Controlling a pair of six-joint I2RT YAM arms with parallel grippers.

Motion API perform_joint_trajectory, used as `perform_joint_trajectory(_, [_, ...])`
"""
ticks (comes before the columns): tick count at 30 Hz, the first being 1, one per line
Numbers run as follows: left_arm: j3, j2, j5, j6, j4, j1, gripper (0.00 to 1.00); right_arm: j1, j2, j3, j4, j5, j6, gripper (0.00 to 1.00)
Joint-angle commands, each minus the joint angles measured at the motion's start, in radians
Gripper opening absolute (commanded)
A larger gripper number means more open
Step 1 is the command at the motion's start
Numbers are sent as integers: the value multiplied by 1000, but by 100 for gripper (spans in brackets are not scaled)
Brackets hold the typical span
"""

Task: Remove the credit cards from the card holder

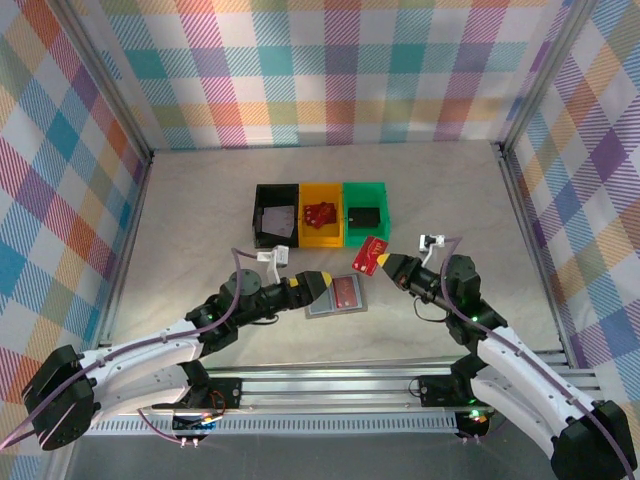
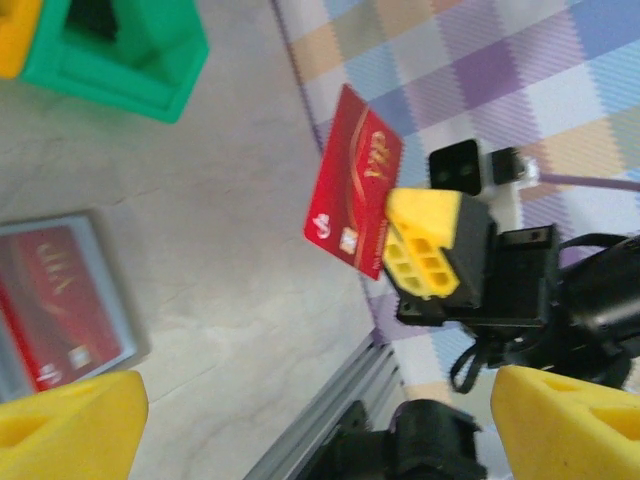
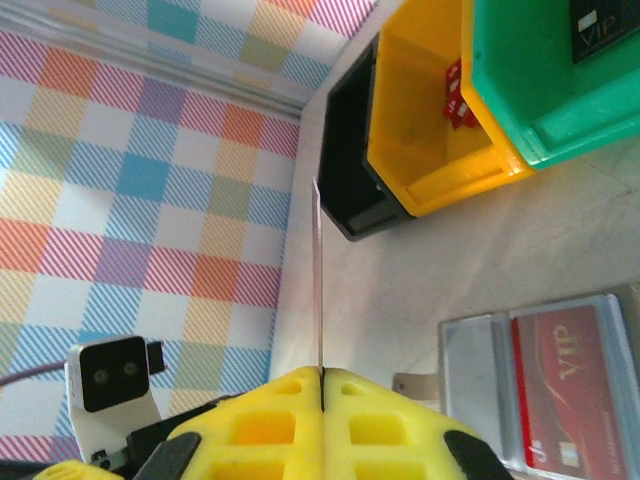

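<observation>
Yellow fingers [image 3: 265,425] of the right gripper [image 1: 389,264] were pressed together on a red card [image 1: 370,256], pinching it by one long edge. In the right wrist view the card [image 3: 318,270] showed edge-on, a thin line rising straight from the seam between the pads. It hung clear of the table [image 1: 200,230], tilted, just in front of the near corner of the green bin [image 1: 365,186]. From the left wrist camera its printed face [image 2: 355,180] stood out against the plaid wall.

Across from it, the left gripper [image 1: 322,281] had its fingers spread wide with nothing between them, its tip above the left panel of the card holder [image 1: 337,297]. The holder lay open and flat on the table between the two grippers, with a second red card [image 1: 348,291] lying on one panel. The other panel looked grey; whether it held a card could not be told.

Beyond the holder, three bins stood touching in a row: a black bin [image 1: 277,188] on the left, a yellow bin [image 1: 321,186] in the middle and the green one on the right, which held a small black card [image 1: 363,215].
</observation>
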Motion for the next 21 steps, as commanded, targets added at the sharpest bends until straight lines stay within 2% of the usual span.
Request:
perform_joint_trajectory(1, [5, 45, -45, -50, 173, -38, 88, -5, -5, -9, 92, 29, 98, 0])
perform_joint_trajectory(7, [39, 182, -65, -94, 315, -83, 85, 10, 24, 0, 154, 22, 135, 0])
perform_joint_trajectory(10, [63, 219, -90, -98, 333, -98, 83, 29, 24, 6, 160, 37, 136, 0])
perform_joint_trajectory(21, [93, 356, -101, -166, 519, -110, 73, 105, 56, -4, 225, 75, 133, 0])
